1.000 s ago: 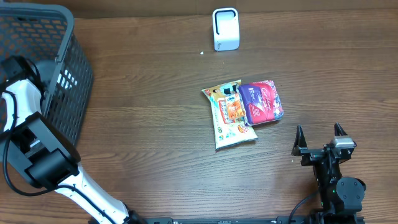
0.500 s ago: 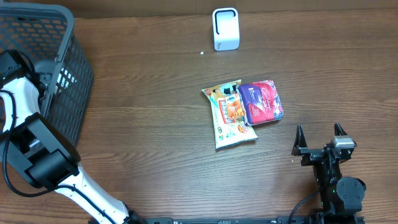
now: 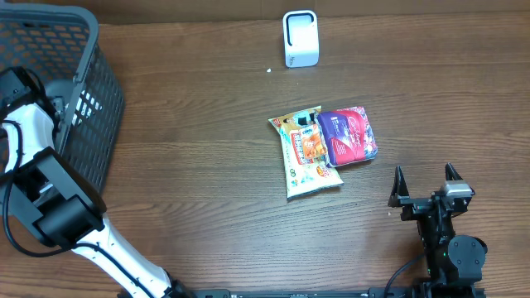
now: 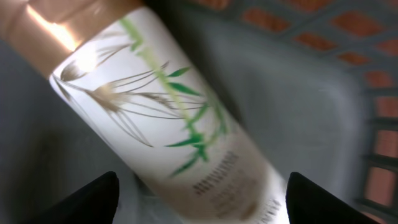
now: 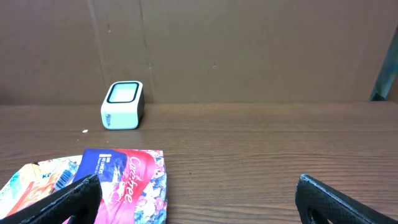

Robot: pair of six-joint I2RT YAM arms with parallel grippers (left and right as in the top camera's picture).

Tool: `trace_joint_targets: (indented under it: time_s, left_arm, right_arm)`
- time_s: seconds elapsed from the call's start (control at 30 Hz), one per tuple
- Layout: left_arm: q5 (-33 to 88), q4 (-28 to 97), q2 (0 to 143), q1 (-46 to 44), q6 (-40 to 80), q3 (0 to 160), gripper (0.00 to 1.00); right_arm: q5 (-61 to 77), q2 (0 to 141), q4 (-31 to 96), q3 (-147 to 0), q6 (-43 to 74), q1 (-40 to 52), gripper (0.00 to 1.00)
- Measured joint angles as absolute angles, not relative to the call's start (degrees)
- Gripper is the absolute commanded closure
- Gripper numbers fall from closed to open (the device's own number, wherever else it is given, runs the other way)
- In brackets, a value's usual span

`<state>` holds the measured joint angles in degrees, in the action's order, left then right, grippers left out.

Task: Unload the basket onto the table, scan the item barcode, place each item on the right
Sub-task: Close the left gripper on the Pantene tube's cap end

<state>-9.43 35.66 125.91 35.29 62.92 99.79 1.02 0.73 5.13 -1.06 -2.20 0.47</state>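
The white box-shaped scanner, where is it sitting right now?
In the overhead view the white box-shaped scanner stands near the far edge of the brown wooden table, beyond the yellow snack packet and the purple floral pouch, touching neither.

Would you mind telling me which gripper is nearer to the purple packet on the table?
Right. The right gripper stands close to the purple packet, toward the table's front right; the left gripper is far off to the left, down inside the basket.
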Motion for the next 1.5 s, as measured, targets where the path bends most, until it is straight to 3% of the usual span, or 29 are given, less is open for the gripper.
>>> trace_joint_targets:
  time_s: [0.2, 0.47, 0.6, 0.67, 0.73, 0.87, 0.97, 1.1, 1.5]
  left_arm:
    - [-11.4, 37.5, 126.7, 35.3, 63.2, 99.8, 0.28]
    - [-13.1, 44.4, 126.4, 35.3, 64.2, 100.7, 0.57]
    - [-13.8, 48.8, 126.1, 35.3, 64.2, 100.9, 0.6]
    - [-14.2, 51.4, 125.9, 35.3, 64.2, 101.1, 0.55]
    - [-14.4, 53.7, 125.7, 35.3, 64.2, 101.2, 0.39]
    - [-14.6, 55.1, 125.9, 35.6, 64.1, 100.8, 0.23]
    - [-15.4, 52.5, 126.5, 36.2, 64.0, 100.5, 0.14]
    - [-16.2, 49.2, 126.7, 36.9, 61.9, 100.4, 0.13]
    - [-17.1, 48.9, 126.7, 37.1, 50.5, 100.4, 0.71]
  right_arm:
    - [1.0, 0.7, 5.1, -1.1, -2.2, 0.4, 0.0]
    - [1.0, 0.7, 5.1, -1.1, -2.2, 0.4, 0.0]
    - [1.0, 0.7, 5.1, -1.1, -2.2, 0.5, 0.0]
    - [1.0, 0.7, 5.1, -1.1, -2.2, 0.4, 0.0]
    - [1.0, 0.7, 5.1, -1.1, -2.2, 0.5, 0.0]
    - [1.0, 0.7, 5.1, -1.1, -2.2, 0.4, 0.0]
    - [1.0, 0.7, 5.1, -1.1, -2.2, 0.4, 0.0]
    - [1.0, 0.7, 5.2, -1.1, -2.2, 0.5, 0.0]
    - [1.0, 0.7, 5.1, -1.1, -2.2, 0.4, 0.0]
